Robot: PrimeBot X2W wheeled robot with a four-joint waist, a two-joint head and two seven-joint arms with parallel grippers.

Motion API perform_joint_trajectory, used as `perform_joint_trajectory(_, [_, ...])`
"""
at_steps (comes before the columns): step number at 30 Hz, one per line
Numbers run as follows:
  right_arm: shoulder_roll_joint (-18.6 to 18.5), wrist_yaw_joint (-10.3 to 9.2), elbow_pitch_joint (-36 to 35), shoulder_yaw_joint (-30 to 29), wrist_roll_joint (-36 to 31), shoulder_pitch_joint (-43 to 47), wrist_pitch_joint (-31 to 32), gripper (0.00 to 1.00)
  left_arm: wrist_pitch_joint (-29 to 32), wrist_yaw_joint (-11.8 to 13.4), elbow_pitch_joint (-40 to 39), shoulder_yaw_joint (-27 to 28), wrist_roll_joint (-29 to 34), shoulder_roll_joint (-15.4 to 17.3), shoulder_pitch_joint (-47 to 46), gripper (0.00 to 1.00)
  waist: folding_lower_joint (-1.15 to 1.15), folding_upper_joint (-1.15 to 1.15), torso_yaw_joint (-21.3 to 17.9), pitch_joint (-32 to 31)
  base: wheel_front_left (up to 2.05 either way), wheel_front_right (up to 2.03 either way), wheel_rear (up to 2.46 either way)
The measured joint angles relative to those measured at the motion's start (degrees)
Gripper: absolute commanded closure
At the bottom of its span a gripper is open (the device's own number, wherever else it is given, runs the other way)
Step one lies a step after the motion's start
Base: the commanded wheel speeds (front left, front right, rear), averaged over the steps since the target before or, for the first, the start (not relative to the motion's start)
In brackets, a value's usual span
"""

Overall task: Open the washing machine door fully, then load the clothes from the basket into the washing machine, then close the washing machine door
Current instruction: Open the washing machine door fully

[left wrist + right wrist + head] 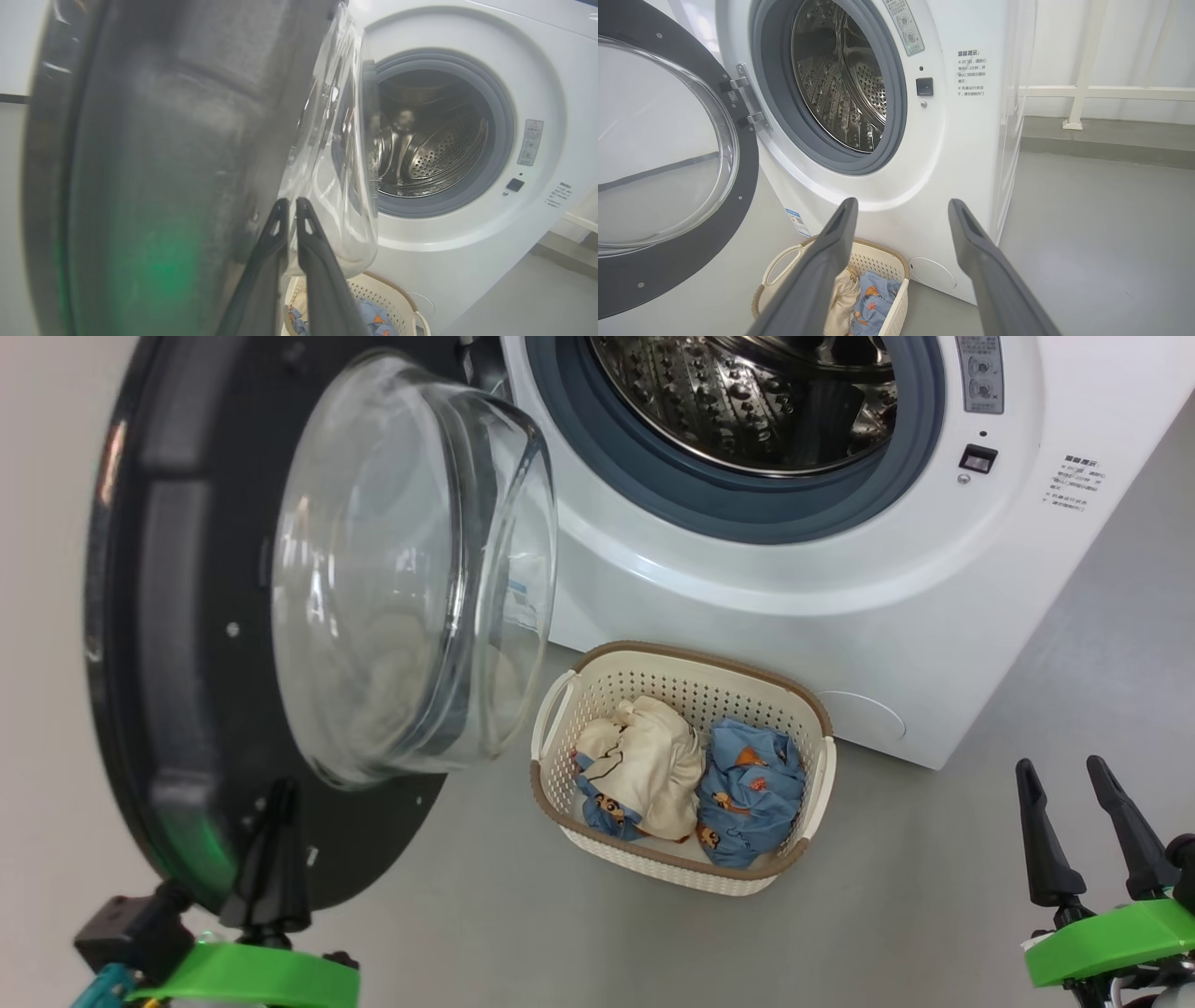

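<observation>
A cream perforated plastic basket (691,661) with a brown rim stands before the white front-loading washing machine (728,581), holding a cream garment (644,761) beside a blue garment (752,793). The black-framed round glass door (187,756) stands open. The left fingers (308,228) press together beside it; the right fingers (1038,831) stand wide, empty.

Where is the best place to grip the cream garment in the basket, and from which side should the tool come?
Probably grip the raised bunched fold at the top of the cream garment, coming from straight above: the basket walls block the sides, and the blue garment lies close beside it.
</observation>
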Motion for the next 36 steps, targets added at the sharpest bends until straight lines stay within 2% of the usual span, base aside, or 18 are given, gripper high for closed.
perform_joint_trajectory(11, [-1.1,0.00,-0.1,-0.2,0.0,-0.1,0.0,0.00,-0.5,-1.9,5.1,7.5,-0.1,-0.1,-4.1,1.00,0.00,0.00,-0.3,1.4,0.00,0.00,0.00])
perform_joint_trajectory(21, [-1.3,0.00,-0.3,-0.1,0.0,-0.5,0.0,0.00,-0.6,-3.3,9.4,15.9,3.8,-1.0,-9.0,1.00,0.00,0.00,-0.6,3.0,0.00,0.00,0.00])
perform_joint_trajectory(36, [-2.5,0.00,-0.5,0.3,-0.5,-2.8,0.0,0.00,-1.0,-7.2,16.4,25.3,10.0,-1.3,-14.7,1.00,0.00,0.00,-1.0,5.8,0.00,0.00,0.00])
